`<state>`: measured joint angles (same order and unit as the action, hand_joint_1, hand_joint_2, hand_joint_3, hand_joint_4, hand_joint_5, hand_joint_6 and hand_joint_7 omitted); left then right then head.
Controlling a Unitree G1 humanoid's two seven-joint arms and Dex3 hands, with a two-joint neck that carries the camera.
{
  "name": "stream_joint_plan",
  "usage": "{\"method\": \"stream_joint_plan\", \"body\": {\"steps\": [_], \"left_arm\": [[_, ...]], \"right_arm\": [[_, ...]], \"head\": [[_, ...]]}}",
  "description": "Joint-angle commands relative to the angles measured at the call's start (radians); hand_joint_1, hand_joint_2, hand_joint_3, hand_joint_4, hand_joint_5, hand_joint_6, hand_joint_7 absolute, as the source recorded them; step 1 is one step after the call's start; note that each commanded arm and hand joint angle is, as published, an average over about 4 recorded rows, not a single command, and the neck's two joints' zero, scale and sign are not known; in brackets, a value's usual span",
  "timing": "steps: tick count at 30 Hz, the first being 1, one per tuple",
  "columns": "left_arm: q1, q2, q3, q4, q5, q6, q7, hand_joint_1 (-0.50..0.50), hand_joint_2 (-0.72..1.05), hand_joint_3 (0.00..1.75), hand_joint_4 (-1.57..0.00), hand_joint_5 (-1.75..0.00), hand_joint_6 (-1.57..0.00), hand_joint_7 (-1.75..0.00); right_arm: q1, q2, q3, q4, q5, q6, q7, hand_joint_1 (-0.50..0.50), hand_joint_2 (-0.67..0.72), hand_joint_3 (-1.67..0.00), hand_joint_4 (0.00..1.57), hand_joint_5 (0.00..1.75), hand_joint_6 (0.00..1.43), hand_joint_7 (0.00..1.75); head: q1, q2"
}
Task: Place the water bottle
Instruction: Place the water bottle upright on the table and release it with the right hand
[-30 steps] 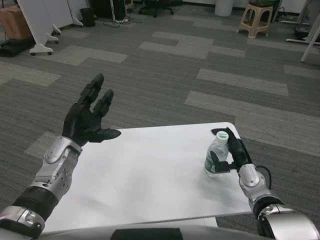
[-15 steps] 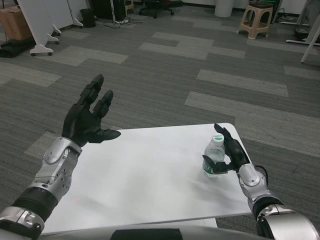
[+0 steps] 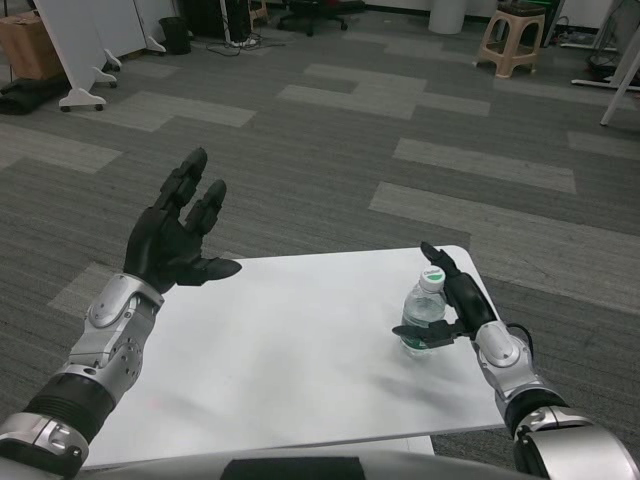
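Grey carpet point(image 3: 330, 150) in lighter and darker patches behind, spreading over the whole room. Farther back, at the top right, a beige plastic stool point(image 3: 513, 38); at the top left, a white board on wheels point(image 3: 85, 40), with a brown box point(image 3: 28, 45) beside it at the edge. Close to the camera, a white worktop point(image 3: 280, 360), its far right corner rounded.

On the worktop's right part, near the far edge, the water bottle point(image 3: 422, 318): small, clear plastic, green and white cap, label around the middle. Stood upright, base on the worktop surface. Released at the right side by the right hand point(image 3: 448, 305), black fingers opened around the body of the bottle, one finger reaching up behind the cap, thumb across the front at label height. Silver right forearm point(image 3: 515, 375) coming in from the lower right corner.

On the other side, the left hand point(image 3: 178, 238) lifted above the worktop's far left corner, well apart from the bottle. Held nothing; fingers spread and pointing up and away, thumb pointing to the right. Silver left forearm point(image 3: 100, 350) rising from the lower left corner of the view.
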<state>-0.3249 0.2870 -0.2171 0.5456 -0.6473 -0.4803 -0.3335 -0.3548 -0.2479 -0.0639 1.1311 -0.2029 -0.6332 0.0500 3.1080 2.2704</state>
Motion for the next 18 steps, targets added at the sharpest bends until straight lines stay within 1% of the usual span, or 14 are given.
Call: {"method": "stream_joint_plan", "body": {"steps": [1, 5, 9, 13, 18], "left_arm": [[-0.002, 0.004, 0.004, -0.006, -0.003, -0.004, 0.004, -0.50, 0.34, 0.09, 0.00, 0.00, 0.00, 0.00], [-0.002, 0.004, 0.004, -0.006, -0.003, -0.004, 0.004, -0.50, 0.34, 0.09, 0.00, 0.00, 0.00, 0.00], [-0.002, 0.004, 0.004, -0.006, -0.003, -0.004, 0.004, -0.50, 0.34, 0.09, 0.00, 0.00, 0.00, 0.00], [-0.002, 0.004, 0.004, -0.006, -0.004, -0.004, 0.004, -0.50, 0.34, 0.09, 0.00, 0.00, 0.00, 0.00], [-0.002, 0.004, 0.004, -0.006, -0.005, -0.004, 0.004, -0.50, 0.34, 0.09, 0.00, 0.00, 0.00, 0.00]], "right_arm": [[-0.002, -0.015, -0.017, -0.020, 0.025, -0.005, 0.011, -0.21, -0.16, -0.32, 0.00, 0.00, 0.00, 0.00], [0.007, -0.022, -0.039, -0.039, 0.047, -0.005, 0.026, -0.21, -0.16, -0.32, 0.00, 0.00, 0.00, 0.00], [0.022, -0.029, -0.067, -0.071, 0.050, -0.005, 0.035, -0.17, -0.16, -0.32, 0.01, 0.00, 0.00, 0.00], [0.036, -0.031, -0.079, -0.106, 0.067, -0.005, 0.045, -0.17, -0.16, -0.24, 0.00, 0.00, 0.00, 0.00], [0.057, -0.035, -0.099, -0.156, 0.097, -0.003, 0.062, -0.17, -0.16, -0.24, 0.00, 0.00, 0.00, 0.00]], "head": [[0.001, 0.001], [-0.001, 0.001], [0.000, 0.001], [-0.001, 0.000], [0.001, -0.001]]}}
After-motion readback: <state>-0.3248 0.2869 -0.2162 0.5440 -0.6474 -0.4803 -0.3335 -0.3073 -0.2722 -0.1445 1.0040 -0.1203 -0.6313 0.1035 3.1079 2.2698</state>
